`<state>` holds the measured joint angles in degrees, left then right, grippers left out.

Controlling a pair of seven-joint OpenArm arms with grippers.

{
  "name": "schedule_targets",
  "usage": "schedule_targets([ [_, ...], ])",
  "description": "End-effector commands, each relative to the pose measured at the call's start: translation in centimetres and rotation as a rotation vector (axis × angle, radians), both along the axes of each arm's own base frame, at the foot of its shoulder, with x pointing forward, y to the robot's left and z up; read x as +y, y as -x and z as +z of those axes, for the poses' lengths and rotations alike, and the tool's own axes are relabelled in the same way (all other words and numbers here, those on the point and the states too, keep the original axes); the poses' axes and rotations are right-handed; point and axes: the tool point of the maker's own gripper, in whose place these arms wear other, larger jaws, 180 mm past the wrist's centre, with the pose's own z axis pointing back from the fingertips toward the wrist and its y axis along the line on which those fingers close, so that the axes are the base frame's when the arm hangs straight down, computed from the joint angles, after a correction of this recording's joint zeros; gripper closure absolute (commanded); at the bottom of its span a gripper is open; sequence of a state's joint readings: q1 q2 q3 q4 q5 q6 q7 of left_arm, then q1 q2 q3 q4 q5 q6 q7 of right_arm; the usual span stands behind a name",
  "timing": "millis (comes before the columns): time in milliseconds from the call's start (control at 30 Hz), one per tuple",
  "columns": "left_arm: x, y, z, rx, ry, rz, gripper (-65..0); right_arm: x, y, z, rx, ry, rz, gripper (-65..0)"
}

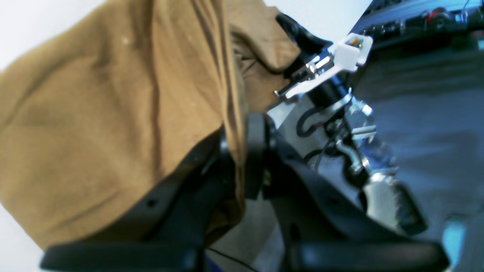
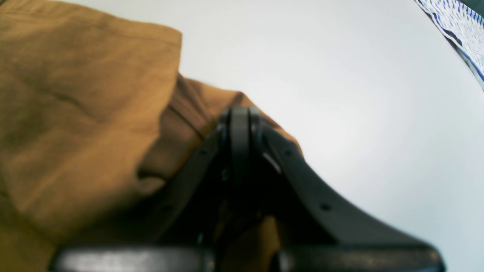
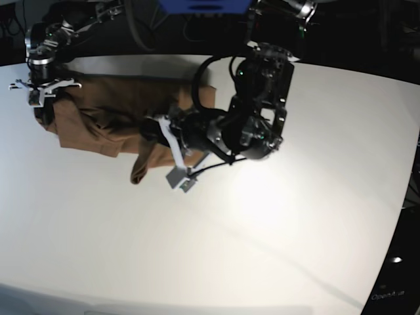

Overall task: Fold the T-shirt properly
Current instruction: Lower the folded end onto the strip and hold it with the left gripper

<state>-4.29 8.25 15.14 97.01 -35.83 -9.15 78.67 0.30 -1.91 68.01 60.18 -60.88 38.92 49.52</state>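
The T-shirt (image 3: 111, 121) lies bunched along the far left part of the white table (image 3: 275, 230), stretched between both arms. The left gripper (image 1: 242, 158) has its fingers pressed together on a fold of brown cloth that hangs from it. The right gripper (image 2: 240, 117) is likewise closed at the cloth's edge, seemingly pinching a hem, though blur hides the contact.

Readable text: none in any view.
T-shirt (image 3: 118, 118): plain brown cloth, no print or legible tag.
Patterned surface (image 2: 463, 22), at 2 o'clock in the right wrist view: blue-white wavy lines, no lettering.
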Motion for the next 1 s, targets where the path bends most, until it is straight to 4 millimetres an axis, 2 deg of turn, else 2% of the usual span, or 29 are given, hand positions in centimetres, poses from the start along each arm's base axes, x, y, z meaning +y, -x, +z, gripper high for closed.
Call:
schedule_targets([
  [0,-0.8,-0.7,1.6,-0.024,0.051,0.013,-2.3,1.3,1.9,-3.4,0.174,-0.037,0.018,-0.3],
  [133,-0.9,-0.8,1.0,0.024,0.053,0.051,-2.3,1.4,1.9,-3.4,0.171,-0.037,0.019,-0.3],
  [333,-1.2,-1.2,-1.8,0.089,0.046,0.1,-2.3,1.4,1.8,-3.4,0.169,-0.037,0.021,-0.3],
  [533,-1.4,-1.8,-3.1,0.107,0.051,0.141,-2.3,1.4,1.8,-3.4,0.169,-0.037,0.023,-0.3],
  [667,-1.5,-2.6,-2.7,0.088,0.064,0.152,-2.5,1.4,1.8,-3.3,0.168,-0.037,0.023,-0.3],
  [867,-1.5,-2.5,-2.7,0.091,0.063,0.149,-2.7,1.4,1.8,-3.3,0.168,-0.035,0.023,-0.3],
  [967,-1.5,-2.5,-2.7,0.091,0.063,0.149,-8.3,1.4,1.8,-3.3,0.168,-0.035,0.023,-0.3],
])
